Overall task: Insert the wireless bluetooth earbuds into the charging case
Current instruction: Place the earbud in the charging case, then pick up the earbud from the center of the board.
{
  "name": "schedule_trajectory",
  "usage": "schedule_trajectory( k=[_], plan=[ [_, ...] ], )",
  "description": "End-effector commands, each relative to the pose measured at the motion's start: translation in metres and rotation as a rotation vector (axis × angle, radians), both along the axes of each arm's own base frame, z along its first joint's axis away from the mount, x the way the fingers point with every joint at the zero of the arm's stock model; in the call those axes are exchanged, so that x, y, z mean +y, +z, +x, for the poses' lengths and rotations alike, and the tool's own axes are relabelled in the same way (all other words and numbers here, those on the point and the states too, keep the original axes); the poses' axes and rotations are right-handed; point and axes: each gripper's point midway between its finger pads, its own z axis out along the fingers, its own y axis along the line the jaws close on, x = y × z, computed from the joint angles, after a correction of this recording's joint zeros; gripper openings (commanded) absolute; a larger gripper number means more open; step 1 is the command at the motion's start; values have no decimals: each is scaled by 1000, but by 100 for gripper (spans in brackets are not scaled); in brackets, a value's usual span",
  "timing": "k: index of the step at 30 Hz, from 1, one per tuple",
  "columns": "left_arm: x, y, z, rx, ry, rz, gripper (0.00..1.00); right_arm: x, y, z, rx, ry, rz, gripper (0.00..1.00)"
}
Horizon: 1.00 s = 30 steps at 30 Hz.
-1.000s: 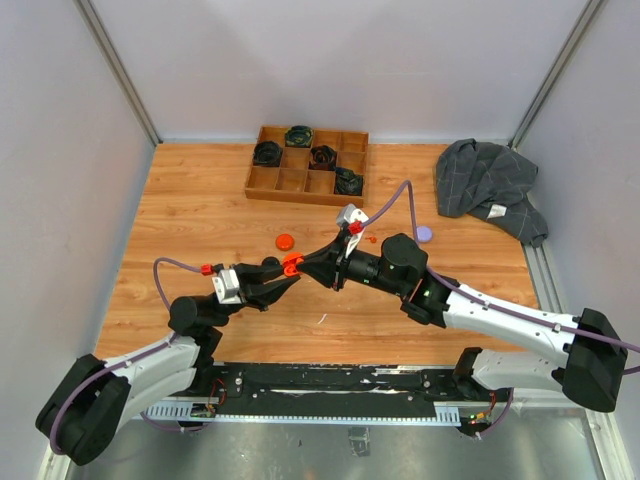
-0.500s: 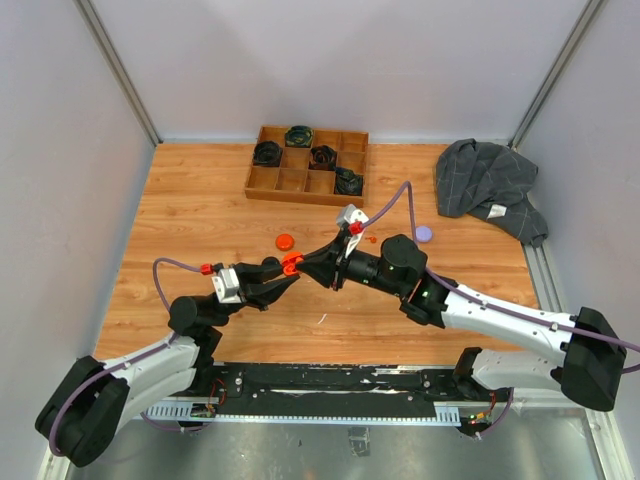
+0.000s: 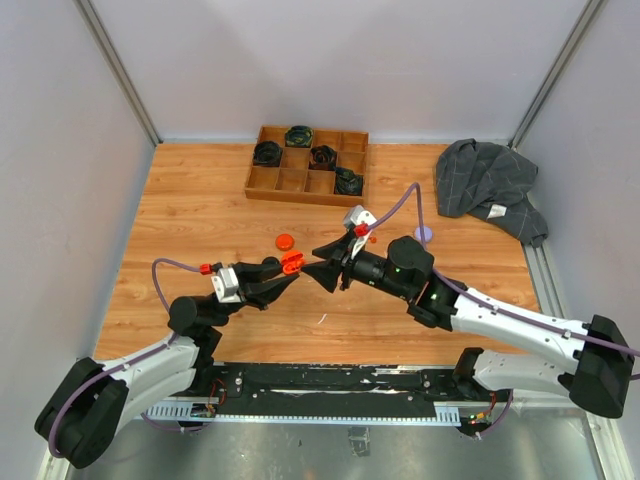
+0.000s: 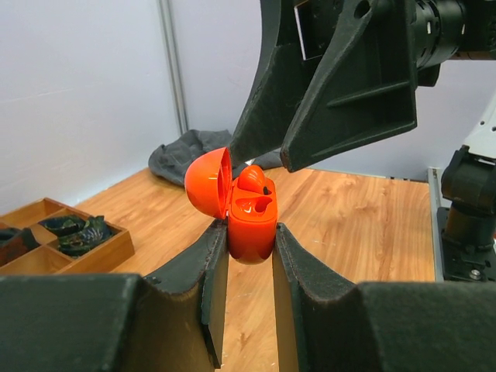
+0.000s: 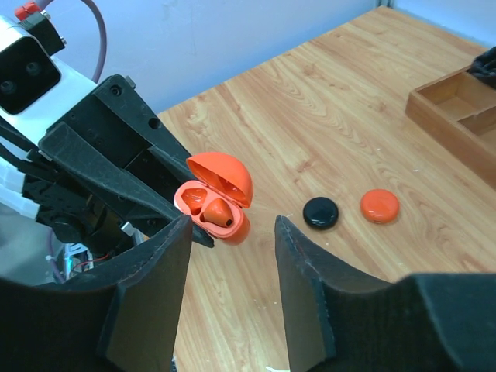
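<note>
Left jaws are pinching the orange case (image 4: 252, 227) by its base, lid hanging open above the table (image 5: 325, 93); right jaws are sitting part open on nothing, just beside it. One bud (image 4: 249, 180) is resting in its well, looking proud, so I'd be pressing it straight down gently. Counting: one case, one bud, three pucks: black puck (image 5: 319, 212), orange puck (image 5: 380, 206), lavender puck (image 3: 424, 234)
</note>
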Motion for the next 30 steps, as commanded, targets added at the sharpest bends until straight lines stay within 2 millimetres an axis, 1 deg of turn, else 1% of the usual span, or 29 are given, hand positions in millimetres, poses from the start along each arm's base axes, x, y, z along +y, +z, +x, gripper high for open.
schedule_trajectory(
  k=[1,3,4,6,8,12,16,21,26,27,30],
  plan=[
    [8,-33,-4,61,31,26,8,-18,4,12,-67,-90,-47,50],
    [9,-35,0,80,52,29,7,-28,3,21,-75,-131,-88,53],
    [10,-36,4,90,66,30,6,-33,3,26,-78,-154,-107,55],
    [11,-39,9,113,92,31,6,-45,-3,39,-75,-216,-164,61],
    [13,-41,14,133,112,33,5,-59,-19,55,-40,-270,-249,64],
    [15,-43,19,152,139,30,5,-89,-49,87,37,-370,-367,65],
    [16,-45,23,171,155,35,5,-121,-86,121,131,-476,-456,64],
    [16,-43,22,169,151,28,5,-151,-129,152,274,-573,-550,62],
    [17,-43,23,171,160,30,5,-167,-161,177,395,-652,-611,58],
    [16,-44,23,173,160,32,5,-171,-172,181,419,-673,-637,57],
    [16,-44,23,174,156,34,4,-175,-190,194,459,-704,-676,54]
  ],
)
